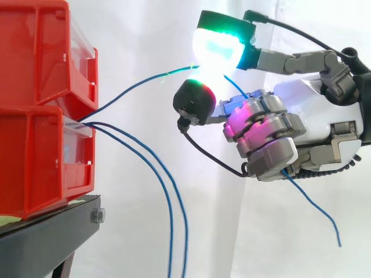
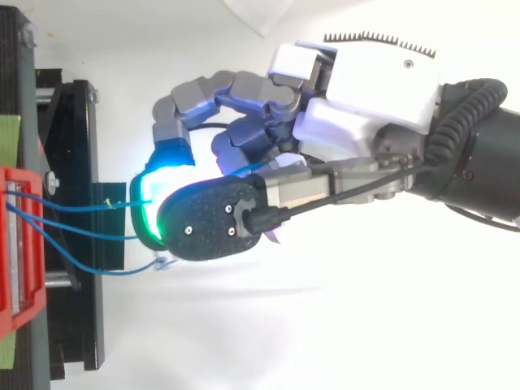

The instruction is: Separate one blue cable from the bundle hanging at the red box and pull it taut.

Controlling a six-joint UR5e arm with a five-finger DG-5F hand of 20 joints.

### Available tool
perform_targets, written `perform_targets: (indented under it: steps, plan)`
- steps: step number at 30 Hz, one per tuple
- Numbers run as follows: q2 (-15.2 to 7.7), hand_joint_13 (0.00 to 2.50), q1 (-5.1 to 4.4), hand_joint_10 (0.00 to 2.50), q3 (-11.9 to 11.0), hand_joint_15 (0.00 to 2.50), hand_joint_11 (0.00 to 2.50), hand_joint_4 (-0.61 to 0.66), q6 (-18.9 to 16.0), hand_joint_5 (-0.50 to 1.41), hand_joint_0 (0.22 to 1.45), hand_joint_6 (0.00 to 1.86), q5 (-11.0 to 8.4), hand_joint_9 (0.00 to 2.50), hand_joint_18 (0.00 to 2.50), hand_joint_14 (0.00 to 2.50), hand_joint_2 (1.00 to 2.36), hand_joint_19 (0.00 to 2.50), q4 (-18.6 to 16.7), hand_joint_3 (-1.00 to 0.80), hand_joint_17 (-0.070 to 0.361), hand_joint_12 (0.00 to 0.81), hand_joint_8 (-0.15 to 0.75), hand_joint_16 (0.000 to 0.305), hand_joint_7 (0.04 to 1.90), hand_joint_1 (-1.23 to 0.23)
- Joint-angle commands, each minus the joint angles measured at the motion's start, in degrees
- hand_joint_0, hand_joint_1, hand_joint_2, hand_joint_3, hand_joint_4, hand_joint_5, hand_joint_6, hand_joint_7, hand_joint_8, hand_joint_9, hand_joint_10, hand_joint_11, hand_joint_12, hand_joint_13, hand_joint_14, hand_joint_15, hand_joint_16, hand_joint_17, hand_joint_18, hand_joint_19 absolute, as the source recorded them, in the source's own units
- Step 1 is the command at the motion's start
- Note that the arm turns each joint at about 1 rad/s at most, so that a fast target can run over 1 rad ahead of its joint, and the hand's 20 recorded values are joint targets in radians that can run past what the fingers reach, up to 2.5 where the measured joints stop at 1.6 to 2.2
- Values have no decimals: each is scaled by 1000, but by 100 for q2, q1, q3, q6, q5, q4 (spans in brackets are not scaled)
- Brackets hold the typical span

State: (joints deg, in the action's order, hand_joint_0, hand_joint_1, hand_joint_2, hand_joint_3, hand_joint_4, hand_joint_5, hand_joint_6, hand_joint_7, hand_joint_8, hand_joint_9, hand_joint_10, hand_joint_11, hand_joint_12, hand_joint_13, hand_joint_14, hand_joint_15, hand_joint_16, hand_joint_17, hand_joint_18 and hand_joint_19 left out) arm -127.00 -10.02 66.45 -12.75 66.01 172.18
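Thin, limp and likely slippery, the one blue cable (image 1: pixel 134 88) is probably best held where the hand (image 1: pixel 316 107) pinches it between glowing fingertips (image 1: pixel 217 49), its long axis rising from the red box (image 1: pixel 35 156) out to the pinch, above two other cables (image 1: pixel 168 191) sagging down

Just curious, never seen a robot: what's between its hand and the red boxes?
In the side view, one blue cable runs from the red boxes to the hand pinching it; two other cables hang below.

Stacked bins (image 1: pixel 35 116) on a stand (image 1: pixel 46 243) at left, cables (image 1: pixel 171 243) from their fronts, hand (image 1: pixel 313 110) at right
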Motion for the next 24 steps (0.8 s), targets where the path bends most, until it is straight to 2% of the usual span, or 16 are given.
perform_targets:
  steps: [1, 5, 7, 9, 12, 20, 22, 24]
  plan:
    - [0, 964, 0, 2290, 0, 1720, 1825, -113, 0, -181, 599, 840, 0, 735, 1137, 1477, 1025, 1229, 0, -153, 86, 334, 285, 38, 1335, -797]
    - [0, 966, 0, 2262, 0, 1737, 1825, -215, 0, -178, 602, 857, 0, 750, 1134, 1466, 1030, 1236, 0, -73, 86, 335, 279, 38, 1360, -796]
    - [0, 963, 0, 2246, 0, 1759, 1841, -199, 0, -177, 601, 861, 0, 754, 1134, 1460, 1031, 1234, 0, -64, 88, 333, 280, 39, 1358, -793]
    - [0, 943, -9, 2192, 0, 1737, 1844, -14, 0, -181, 571, 838, 0, 738, 1121, 1494, 1020, 1238, 0, -231, 91, 345, 282, 41, 1304, -760]
    - [0, 932, -9, 2206, 0, 1683, 1806, 60, 0, -163, 536, 773, 0, 738, 1122, 1549, 1000, 1228, 0, -498, 93, 354, 296, 42, 1241, -644]
    - [-9, 919, -9, 2166, 0, 1667, 1778, 96, 0, -146, 550, 731, 0, 756, 1111, 1555, 1000, 1245, 0, -500, 92, 348, 299, 41, 1286, -509]
    - [0, 918, -9, 2147, 0, 1680, 1783, 91, 0, -144, 563, 727, 0, 760, 1104, 1540, 1003, 1251, 0, -469, 89, 345, 290, 40, 1306, -520]
    - [0, 918, -18, 2122, 0, 1716, 1814, 79, 0, -146, 583, 736, 0, 765, 1099, 1515, 1011, 1255, 0, -370, 87, 341, 286, 39, 1332, -613]
